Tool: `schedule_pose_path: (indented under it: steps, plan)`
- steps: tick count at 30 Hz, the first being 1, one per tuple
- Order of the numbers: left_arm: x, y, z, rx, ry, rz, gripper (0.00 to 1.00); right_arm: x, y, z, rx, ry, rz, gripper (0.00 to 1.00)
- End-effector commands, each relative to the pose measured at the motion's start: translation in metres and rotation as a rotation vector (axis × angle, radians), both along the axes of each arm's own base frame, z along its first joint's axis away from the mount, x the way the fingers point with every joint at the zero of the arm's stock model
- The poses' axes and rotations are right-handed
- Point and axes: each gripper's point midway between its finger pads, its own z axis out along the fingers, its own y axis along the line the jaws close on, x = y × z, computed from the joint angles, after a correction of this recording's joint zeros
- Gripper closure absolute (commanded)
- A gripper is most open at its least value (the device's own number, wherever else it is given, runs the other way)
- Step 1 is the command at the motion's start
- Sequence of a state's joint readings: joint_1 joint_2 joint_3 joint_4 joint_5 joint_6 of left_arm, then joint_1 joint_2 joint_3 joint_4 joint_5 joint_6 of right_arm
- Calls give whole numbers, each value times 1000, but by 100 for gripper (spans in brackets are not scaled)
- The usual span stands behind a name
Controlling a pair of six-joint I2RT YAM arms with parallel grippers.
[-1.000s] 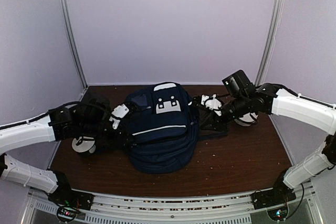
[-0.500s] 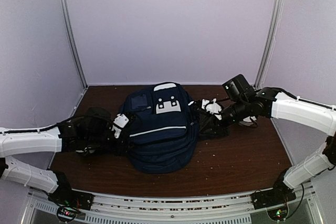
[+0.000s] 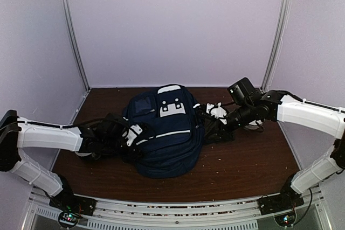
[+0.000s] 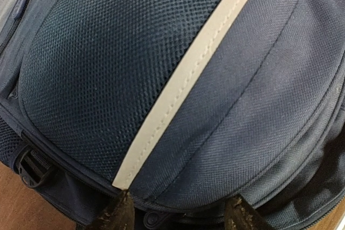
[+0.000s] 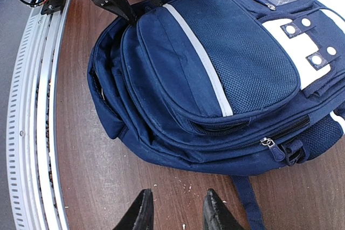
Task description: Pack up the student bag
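**Top external:** the student bag (image 3: 164, 133) lies flat on the table (image 3: 242, 160), front pocket up and apparently zipped. Judged step: bracing it for opening.

**Left wrist:** the left gripper (image 4: 180, 216) has its jaws parted at the pocket's edge, clamping nothing.

**Right wrist:** the right gripper (image 5: 178, 211) is narrowly parted and empty, over bare wood beside the bag. The next move likely requires pinching a zip pull (image 5: 265, 143).

The left arm has been stretched out and lowered. The left gripper (image 3: 135, 133) has been lowered almost straight down at the bag's lower left side, so the front pocket (image 4: 161, 79) now lies just ahead of the fingertips. The right gripper (image 3: 215, 112) has been lowered slightly. A window pocket (image 3: 143, 105), dark before, has been uncovered beyond the left gripper.
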State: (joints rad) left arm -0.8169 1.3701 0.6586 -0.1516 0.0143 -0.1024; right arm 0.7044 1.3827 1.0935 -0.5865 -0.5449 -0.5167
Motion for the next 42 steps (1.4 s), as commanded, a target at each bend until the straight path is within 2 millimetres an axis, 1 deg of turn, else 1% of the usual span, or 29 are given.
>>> schedule_pose_path:
  steps: [1, 4, 7, 13, 16, 19, 22, 28, 32, 35, 37, 40, 42]
  plan:
    - [8, -6, 13, -40, -26, 11, 41, 0, 1, -1, 8, 14, 8, 68]
    - [4, 1, 21, -60, -43, 25, 38, 0, 1, -1, 6, 12, 9, 68]
    - [1, 8, 24, -72, -58, 49, 36, 0, 1, -1, 5, 14, 11, 68]
    - [-3, 20, 13, -51, -32, 95, 35, -1, 1, -3, 2, 21, 14, 68]
    - [-4, 23, 11, -50, -39, 102, 35, -2, 1, -4, 1, 26, 17, 68]
    - [-4, 21, 11, -53, -41, 91, 35, -2, 2, -4, 1, 31, 19, 68]
    - [1, 17, 9, -39, -45, 85, 36, -2, 2, -5, 0, 31, 19, 68]
    - [13, 10, -2, 10, -44, 74, 43, -2, 1, -8, -7, 38, 20, 68]
    - [17, 2, 5, -15, -71, 47, 45, -2, 2, -10, -8, 45, 23, 68]
    - [20, -4, 9, -20, -85, 32, 51, -2, 3, -12, -12, 56, 26, 68]
    - [21, -8, 10, -19, -80, 19, 59, -2, 4, -13, -15, 62, 26, 68]
    - [20, -12, 10, -22, -60, 5, 75, -2, 4, -13, -16, 63, 27, 68]
    - [19, -12, 15, -30, -47, 13, 90, -2, 4, -13, -16, 63, 27, 68]
